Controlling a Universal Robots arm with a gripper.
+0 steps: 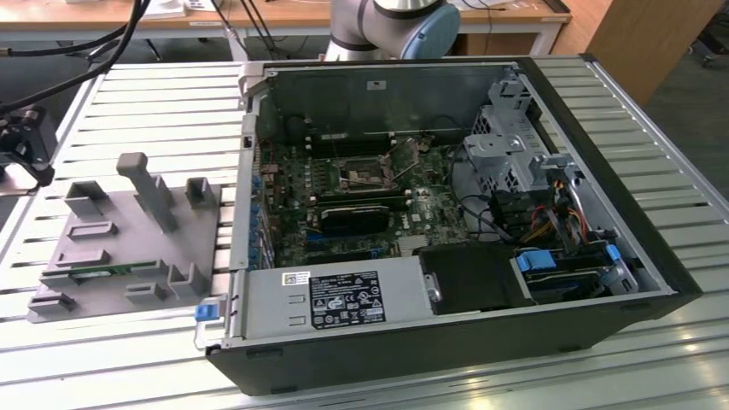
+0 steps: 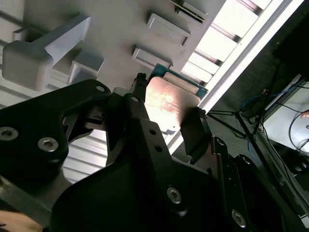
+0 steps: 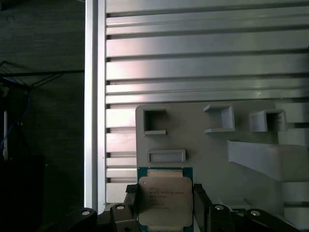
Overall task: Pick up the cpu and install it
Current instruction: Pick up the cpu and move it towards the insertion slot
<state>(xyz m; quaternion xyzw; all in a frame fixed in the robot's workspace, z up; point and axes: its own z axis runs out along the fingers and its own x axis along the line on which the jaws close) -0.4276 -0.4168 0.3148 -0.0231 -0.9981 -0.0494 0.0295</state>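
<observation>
The cpu (image 3: 164, 197), a flat square chip with a silvery top plate and a green rim, sits between my gripper's (image 3: 166, 193) two black fingers, which press on its opposite edges. In the second wrist view the cpu (image 2: 170, 99) hangs in the gripper (image 2: 169, 96) above a corner of the grey fixture plate (image 2: 120, 29). In the exterior view the gripper (image 1: 23, 158) is at the far left, beyond the fixture plate (image 1: 125, 248). The open computer case (image 1: 456, 213) shows the motherboard's cpu socket (image 1: 367, 175) with its retaining frame raised.
The fixture plate carries upright posts (image 1: 148, 192) and small pockets (image 3: 166, 155). A white-labelled power supply (image 1: 330, 299) lies at the case's front, next to a black block (image 1: 473, 278) and drive cables (image 1: 558, 213). The slatted metal table's edge (image 3: 95, 96) runs close by the gripper.
</observation>
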